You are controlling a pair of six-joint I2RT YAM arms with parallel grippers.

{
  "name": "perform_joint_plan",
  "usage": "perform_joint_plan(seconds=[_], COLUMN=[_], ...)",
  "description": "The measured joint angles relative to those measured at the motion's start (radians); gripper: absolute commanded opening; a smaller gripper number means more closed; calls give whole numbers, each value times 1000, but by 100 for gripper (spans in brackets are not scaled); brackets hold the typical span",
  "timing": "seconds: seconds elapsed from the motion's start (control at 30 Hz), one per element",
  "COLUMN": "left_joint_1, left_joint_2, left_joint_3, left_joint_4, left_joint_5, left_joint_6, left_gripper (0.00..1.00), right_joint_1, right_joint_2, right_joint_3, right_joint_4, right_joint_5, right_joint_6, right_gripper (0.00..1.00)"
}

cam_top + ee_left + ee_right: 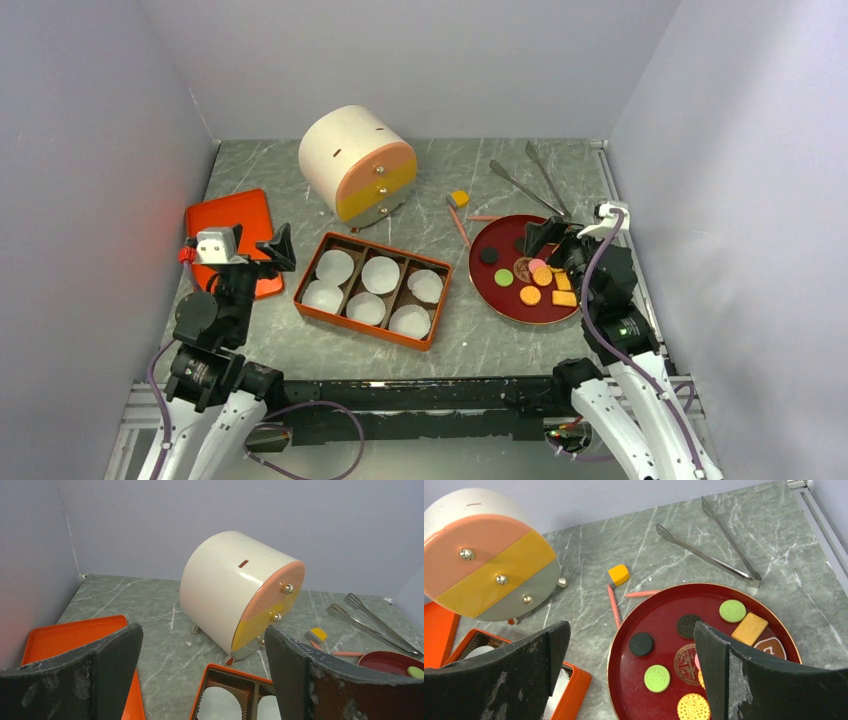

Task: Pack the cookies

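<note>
Several cookies (530,295) in all, none packed yet.

Top view: all lie flat on red plate (505,240), right side of counter (460,340). Box (365,328) sits mid-counter, well apart, holding six paper cups (381,274), none with a cookie in it. Right claw (552,245) hangs over plate's far edge, released, nothing held. Left claw (272,250) is by orange lid (235,215), also released and empty.

Left wrist: left claw (202,630) is spread wide, with box corner (210,669) below. One green cookie (416,671) shows at frame edge on plate (385,660). Drum (235,590) ahead.

Right wrist: right claw (630,627) is spread wide above plate (664,612). Some cookies touch or overlap, faces up. Rounds, e.g. black (641,644), have no long axis, so any approach angle serves. Square (749,628) lies skewed to view, sides approx. diagonal; align jaws w/ opposite sides.

Assessment:
- Pieces prob. light, thin, stiff. Fragility cannot be told.
- Glossy plate, so expect sliding when nudged.
- Low profile leaves little edge to catch; pinch across dia. at rim, fingertips nearly on plate.
- Start w/ isolated pieces on the left.
- Tongs (709,555) lie unused beyond plate.
</note>
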Motion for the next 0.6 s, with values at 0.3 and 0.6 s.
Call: perform_joint_plan(seconds=[0.3, 0.6], left_joint_1=[0, -4], left_joint_2=[-13, -40], left_joint_3=[0, 0], left_joint_4=[0, -3], left_joint_5=[-7, -35], left_joint_6=[0, -5], left_gripper=[97, 97], right_joint_1=[0, 0], right_joint_2=[-5, 123], right_joint_3=[2, 5], right_joint_4=[2, 38], right_joint_5=[1, 57], right_joint_6=[0, 41], right_gripper=[100, 100])
